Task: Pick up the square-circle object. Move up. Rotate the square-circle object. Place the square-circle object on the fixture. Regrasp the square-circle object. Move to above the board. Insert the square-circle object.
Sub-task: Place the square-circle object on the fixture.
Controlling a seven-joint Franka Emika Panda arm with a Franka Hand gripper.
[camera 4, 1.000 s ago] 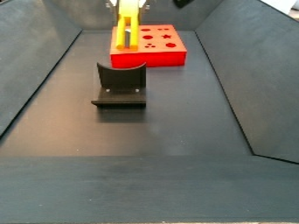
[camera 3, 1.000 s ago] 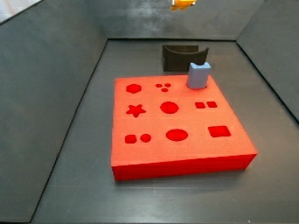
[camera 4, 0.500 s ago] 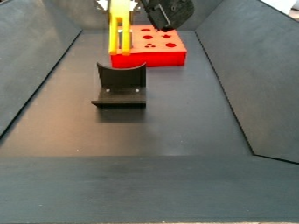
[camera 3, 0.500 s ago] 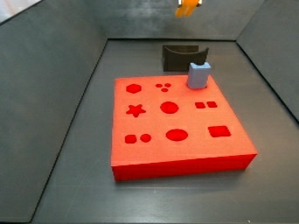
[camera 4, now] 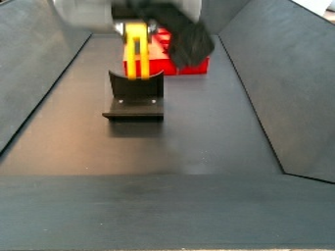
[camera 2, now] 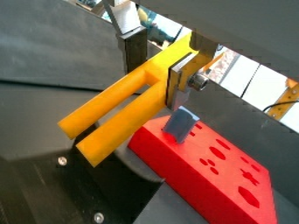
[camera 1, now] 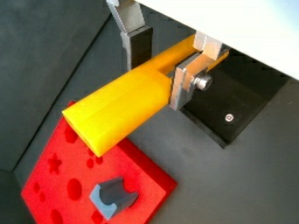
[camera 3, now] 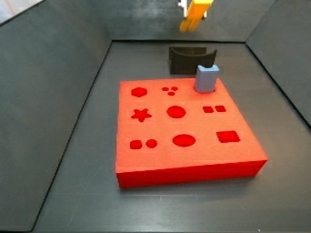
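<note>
1. You have the bar (camera 4: 135,51) hanging upright just above the fixture (camera 4: 133,96) in a side view; whether its lower end touches the notch cannot be told.
2. Your pincer (camera 1: 162,61) is closed on the bar, with the bar's upper end clamped between the two silver fingers (camera 1: 187,77); both wrist views show this, and the bar (camera 2: 124,109) sticks out well beyond the pincer (camera 2: 160,63).
3. In a side view the pincer (camera 4: 141,25) shows as silver fingers on either side of the bar, below a blurred light-grey body.
4. Look behind the fixture and you find the board (camera 4: 183,54) lying flat on the dark surface (camera 4: 170,186), partly hidden by the arm.
5. In a side view from the far end, the board (camera 3: 183,127) fills the middle, with a pale blue-grey block (camera 3: 206,78) standing upright at its rear right corner.
6. Behind that block stands the fixture (camera 3: 188,57), and above it the bar (camera 3: 195,13) shows as a yellow-orange piece at the top edge.
</note>
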